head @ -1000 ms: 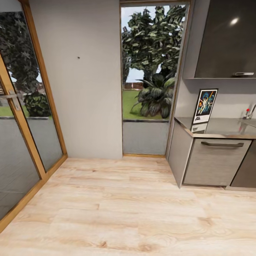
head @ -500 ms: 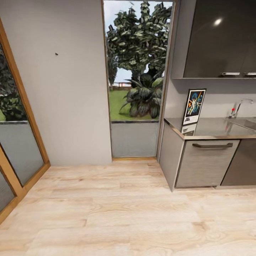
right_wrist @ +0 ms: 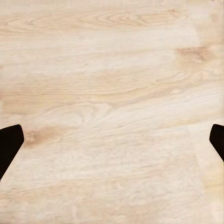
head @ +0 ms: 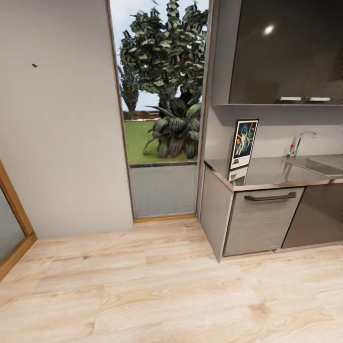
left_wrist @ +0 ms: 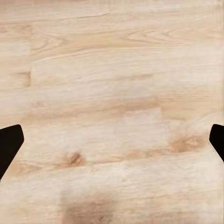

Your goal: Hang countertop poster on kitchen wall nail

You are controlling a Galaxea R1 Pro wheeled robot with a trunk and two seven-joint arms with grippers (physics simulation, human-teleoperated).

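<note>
Leaning upright against the back wall, the poster (head: 244,144) stands on the near-left end of the kitchen countertop (head: 267,177), with its reflection showing in the glossy slab right under it. Further along the counter there's a faucet (head: 301,142) and the sink (head: 318,166), and dark upper cabinets (head: 281,50) hang above. The wall nail (head: 34,65) is just a tiny dark speck high on the plain grey wall (head: 62,119), well apart from the poster, with the tall window (head: 159,95) between them. Both grippers are nowhere near it: the left gripper (left_wrist: 112,144) is spread wide, fingertips (left_wrist: 9,144) at the frame edges, empty, looking at the wooden floor (left_wrist: 112,93). Same deal for the right gripper (right_wrist: 112,144), spread wide over bare planks, holding nothing.
</note>
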